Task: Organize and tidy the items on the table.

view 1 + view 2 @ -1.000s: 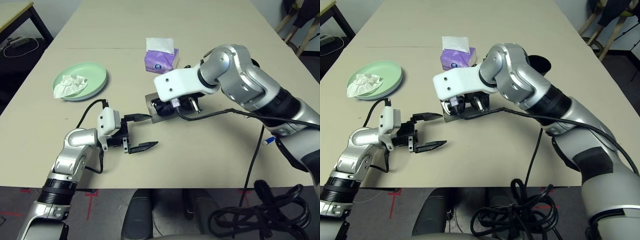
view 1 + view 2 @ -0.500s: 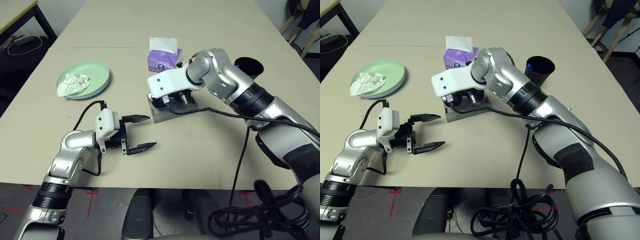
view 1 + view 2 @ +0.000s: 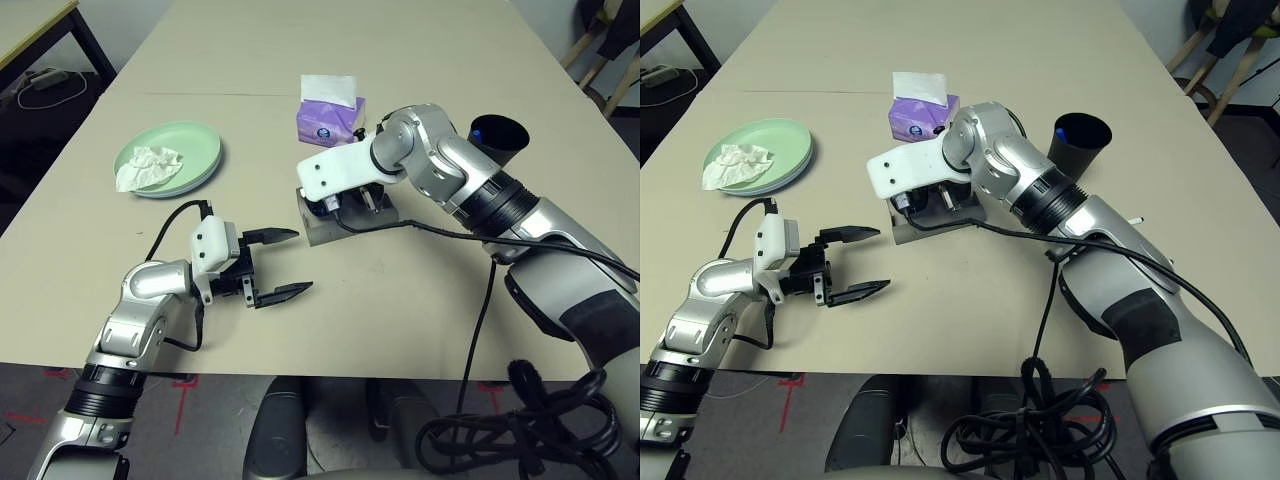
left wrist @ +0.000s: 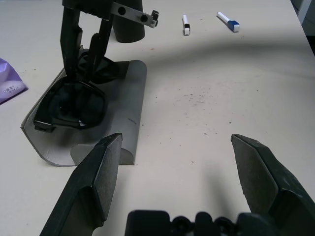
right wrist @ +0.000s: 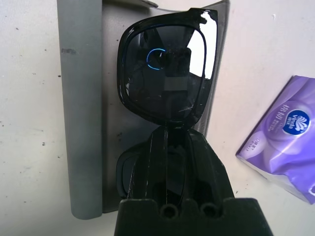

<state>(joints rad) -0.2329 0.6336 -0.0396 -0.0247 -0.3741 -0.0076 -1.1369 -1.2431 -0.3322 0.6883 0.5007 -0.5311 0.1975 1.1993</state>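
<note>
My right gripper (image 5: 172,132) is shut on the bridge of the black sunglasses (image 5: 167,73), holding them in the open grey glasses case (image 4: 132,93) at the table's middle (image 3: 325,230). About a hand's width nearer and left of the case, my left gripper (image 3: 303,262) stands open and empty, pointing at it. The mint green plate (image 3: 195,150) sits on a pale blue one at the far left and carries the crumpled white tissue (image 3: 146,167). The purple tissue box (image 3: 330,115) stands just behind the case. A black cup (image 3: 497,137) is at the right.
Two short white pens (image 4: 186,23), one with a blue cap (image 4: 228,21), lie on the table nearer the front than the cup. A black cable (image 3: 490,300) hangs from my right arm over the table's front edge. A smaller yellow-edged table (image 3: 40,25) stands at the far left.
My right forearm has swung lower and toward the front and left while its gripper stays over the case with the sunglasses. The left arm has not moved. The camera shifted slightly.
</note>
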